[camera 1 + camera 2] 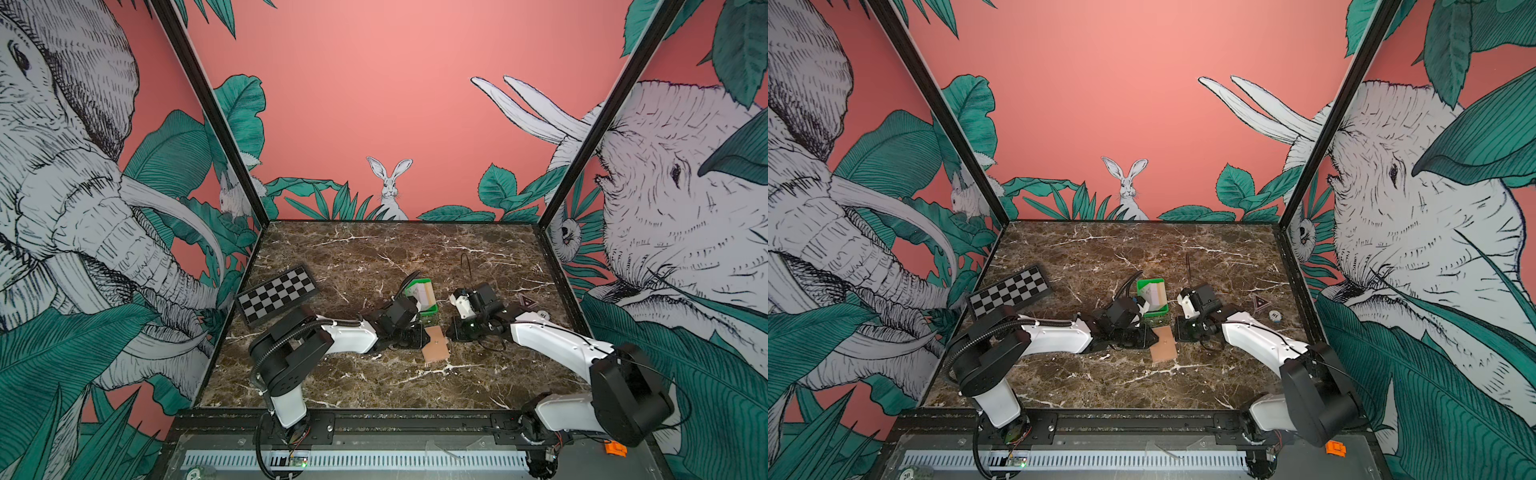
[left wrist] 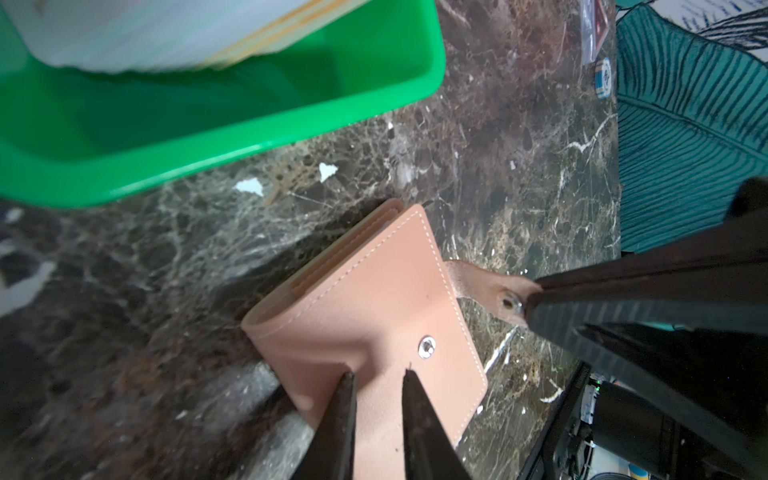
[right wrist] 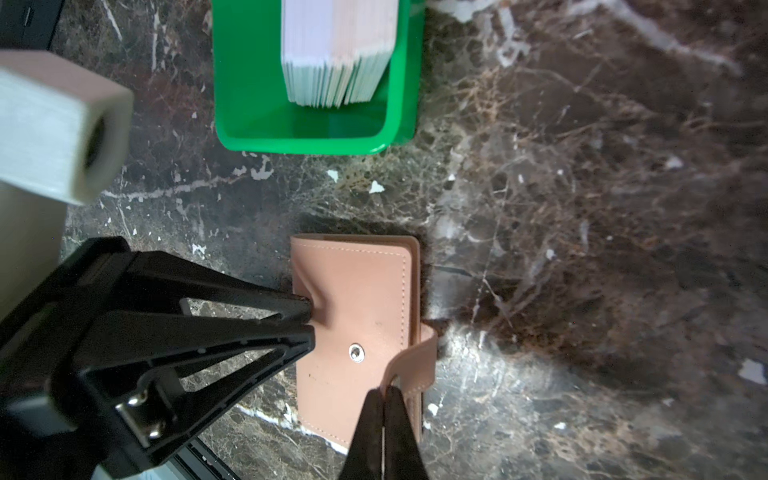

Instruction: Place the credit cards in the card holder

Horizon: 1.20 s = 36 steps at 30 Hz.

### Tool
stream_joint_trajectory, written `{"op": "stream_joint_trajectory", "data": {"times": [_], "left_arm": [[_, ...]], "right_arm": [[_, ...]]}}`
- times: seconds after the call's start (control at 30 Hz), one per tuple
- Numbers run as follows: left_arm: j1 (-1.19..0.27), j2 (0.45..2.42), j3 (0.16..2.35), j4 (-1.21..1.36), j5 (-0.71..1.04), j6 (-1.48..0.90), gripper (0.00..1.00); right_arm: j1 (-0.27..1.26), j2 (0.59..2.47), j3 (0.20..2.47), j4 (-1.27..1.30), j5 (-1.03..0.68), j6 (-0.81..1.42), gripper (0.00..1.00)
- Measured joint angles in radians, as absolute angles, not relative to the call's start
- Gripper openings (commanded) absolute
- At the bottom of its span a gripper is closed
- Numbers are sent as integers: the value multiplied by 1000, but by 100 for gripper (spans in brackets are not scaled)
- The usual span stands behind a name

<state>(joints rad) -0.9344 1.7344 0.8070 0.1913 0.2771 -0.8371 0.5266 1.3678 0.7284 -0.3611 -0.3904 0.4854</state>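
The tan card holder (image 1: 436, 350) (image 1: 1163, 349) lies closed on the marble table, its snap stud (image 3: 356, 352) facing up. My left gripper (image 2: 377, 374) (image 3: 309, 320) pinches the cover at the spine side and dimples the leather (image 2: 374, 291). My right gripper (image 3: 386, 388) (image 2: 530, 307) is shut on the unsnapped strap (image 3: 415, 357) and holds its end off the cover. The credit cards (image 3: 338, 54) (image 1: 424, 293) (image 1: 1156, 296) stand as a whitish stack in the green tray, just behind the holder. In both top views the two grippers are at either side of the holder.
The green tray (image 3: 249, 104) (image 2: 208, 137) sits a short way behind the card holder. A checkerboard (image 1: 276, 295) (image 1: 1009, 293) lies at the left. A poker chip (image 1: 541, 315) (image 1: 1274, 315) and a triangular badge (image 1: 527, 300) lie at the right, near the wall.
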Motion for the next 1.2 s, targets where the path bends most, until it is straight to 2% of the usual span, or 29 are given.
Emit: {"op": "stream_joint_trajectory", "data": {"times": [0.3, 1.2], "left_arm": [[-934, 1734, 802, 195, 279, -838, 19], [-934, 1734, 788, 222, 279, -845, 18]], "right_arm": [[576, 1423, 740, -347, -389, 486, 1], [630, 1491, 774, -328, -360, 493, 0]]}}
